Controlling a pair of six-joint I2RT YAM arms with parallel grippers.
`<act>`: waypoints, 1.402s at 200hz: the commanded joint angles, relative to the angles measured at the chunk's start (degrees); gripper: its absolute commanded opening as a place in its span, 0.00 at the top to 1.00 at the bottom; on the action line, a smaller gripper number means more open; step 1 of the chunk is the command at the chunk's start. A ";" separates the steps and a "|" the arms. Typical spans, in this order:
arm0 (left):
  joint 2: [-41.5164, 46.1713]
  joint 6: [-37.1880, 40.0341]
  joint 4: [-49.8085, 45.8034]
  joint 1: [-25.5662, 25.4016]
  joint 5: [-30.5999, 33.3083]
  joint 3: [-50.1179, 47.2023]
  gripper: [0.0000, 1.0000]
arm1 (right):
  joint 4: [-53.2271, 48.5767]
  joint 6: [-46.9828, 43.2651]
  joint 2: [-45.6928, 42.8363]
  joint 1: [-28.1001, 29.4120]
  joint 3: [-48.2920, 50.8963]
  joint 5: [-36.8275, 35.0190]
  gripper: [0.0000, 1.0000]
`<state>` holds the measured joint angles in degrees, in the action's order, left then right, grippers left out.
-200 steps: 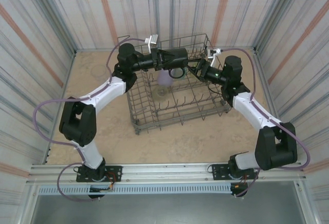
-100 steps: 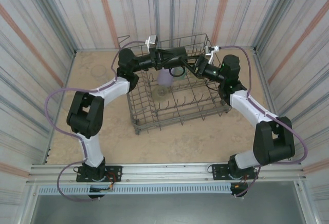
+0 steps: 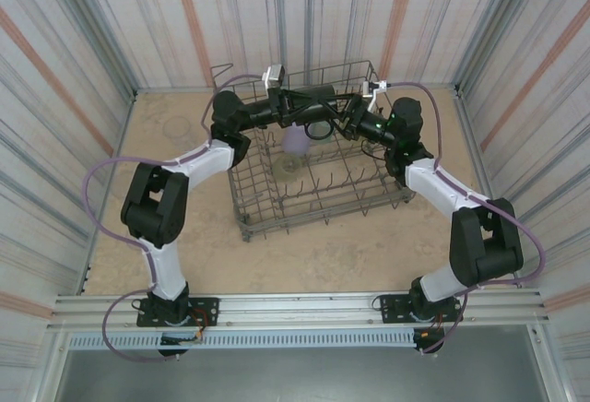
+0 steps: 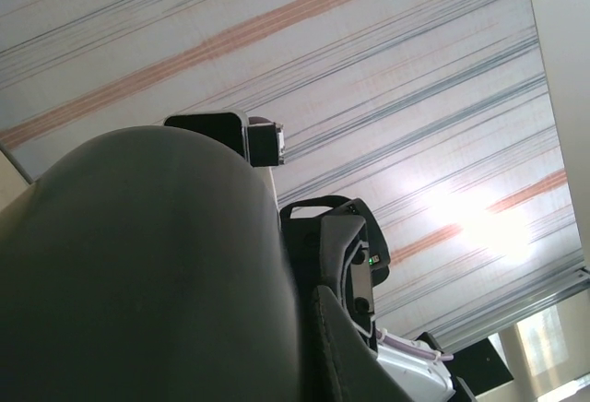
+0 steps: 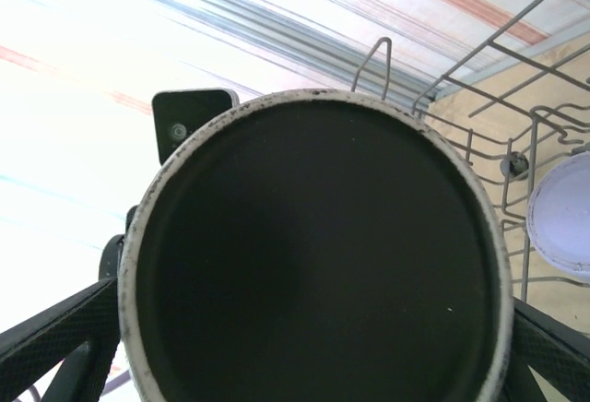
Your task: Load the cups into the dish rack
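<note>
One dark cup (image 5: 313,245), with a pale speckled rim, held over the dish rack's (image 3: 277,201) far side, flanked by the right gripper's (image 5: 304,337) fingers (image 5: 55,333), grip not discernible, left gripper (image 3: 318,107) alongside, closure hidden, lavender cup (image 3: 295,139) stood inside the rack

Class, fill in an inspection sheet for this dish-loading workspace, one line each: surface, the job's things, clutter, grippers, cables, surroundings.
Surface: beige mottled table.
Job's things: grey wire dish rack mid-table; lavender cup inside it, with a pale cup just nearer; faint clear cup on the table left of the rack; dark cup held over the rack's far side.
Clutter: nothing seen.
Grippers: right gripper has its fingers on both sides of the dark cup, wide open; left gripper is at the same spot, state unclear.
Cables: a purple cable loops off each arm, left cable and right cable.
Surroundings: striped walls on three sides; metal rail at the near edge.
</note>
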<state>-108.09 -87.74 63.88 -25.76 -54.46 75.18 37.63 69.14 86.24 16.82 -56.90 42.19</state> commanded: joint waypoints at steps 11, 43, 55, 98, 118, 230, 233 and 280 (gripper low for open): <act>0.17 0.53 5.86 -0.88 -0.82 -0.20 1.00 | 3.37 3.84 -0.07 0.82 -2.77 -3.21 0.01; -0.53 0.73 5.99 -1.81 -0.89 -0.03 1.00 | 4.15 5.53 -0.41 0.96 -2.69 -5.63 0.01; -0.71 0.90 5.99 -2.09 -0.91 0.07 1.00 | 4.46 5.90 -0.46 1.03 -2.36 -6.47 0.01; -0.83 1.08 6.03 -2.35 -0.82 -0.22 1.00 | 5.02 6.46 -0.68 1.15 -2.00 -7.78 0.06; -0.80 1.22 5.61 -2.34 -0.70 -0.12 1.00 | 4.91 6.59 -1.10 1.17 -1.43 -8.22 0.13; -1.15 1.54 3.01 -2.31 0.40 0.50 0.76 | -0.75 3.35 -3.32 1.30 -0.09 -10.07 0.48; -1.09 1.58 3.01 -2.32 0.40 0.43 0.75 | -1.13 3.19 -3.39 1.30 -0.12 -10.25 0.48; -0.41 2.76 0.72 -1.62 0.76 -0.40 0.49 | -2.82 2.63 -5.12 0.08 1.01 -11.51 0.51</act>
<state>-108.57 -86.74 64.27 -27.49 -54.02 75.09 33.58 73.19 84.51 17.52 -56.27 31.83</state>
